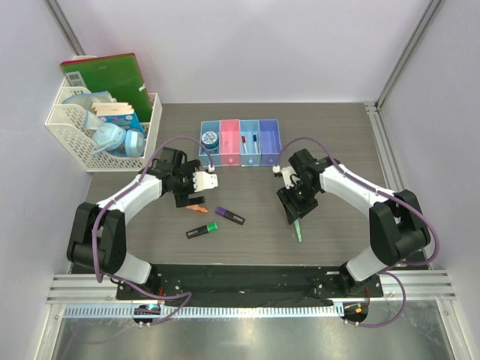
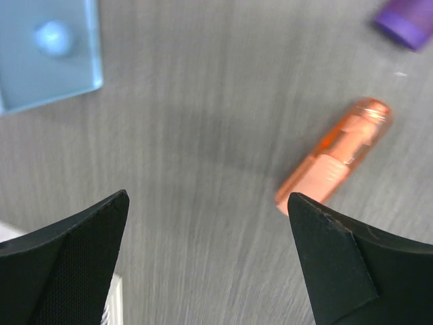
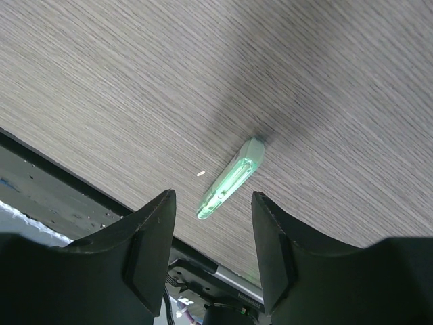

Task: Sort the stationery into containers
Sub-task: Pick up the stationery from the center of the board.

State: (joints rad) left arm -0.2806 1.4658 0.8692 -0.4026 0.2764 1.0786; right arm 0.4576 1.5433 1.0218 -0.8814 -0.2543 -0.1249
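Left pincer (image 2: 210,261) hangs over the table (image 1: 337,135) with its 2 fingers (image 2: 74,267) spread wide and nothing between them. The right pincer (image 3: 213,267) is also parted and empty, though less widely. Nearest the arm bases, on the left, the green-black highlighter (image 1: 202,230) lies flat. Level with it on the right lies the pen (image 1: 298,229), one end pointing toward the near edge. In the right wrist view the pen (image 3: 231,179) sits on the table in line with the gap between the fingers, clear of both. A little farther on, the purple-black highlighter (image 1: 229,215) lies just right of the green-black one, apart from it. Next comes the orange highlighter (image 1: 196,208), just near of the left pincer (image 1: 189,198). In the left wrist view the orange highlighter (image 2: 335,159) lies off to 1 side, one end hidden behind a finger; I cannot tell whether they touch. The right pincer (image 1: 291,212) hovers at the pen's far end. Beyond both pincers, at the middle of the table, stand the 4 joined bins (image 1: 268,144). The tape roll (image 1: 209,136) sits in the leftmost, blue one, and small red- and blue-capped markers (image 1: 244,142) lie in the third from the left, too small to count surely. At the far left stands a white basket (image 1: 56,120) with a green folder (image 1: 105,75) at its back.
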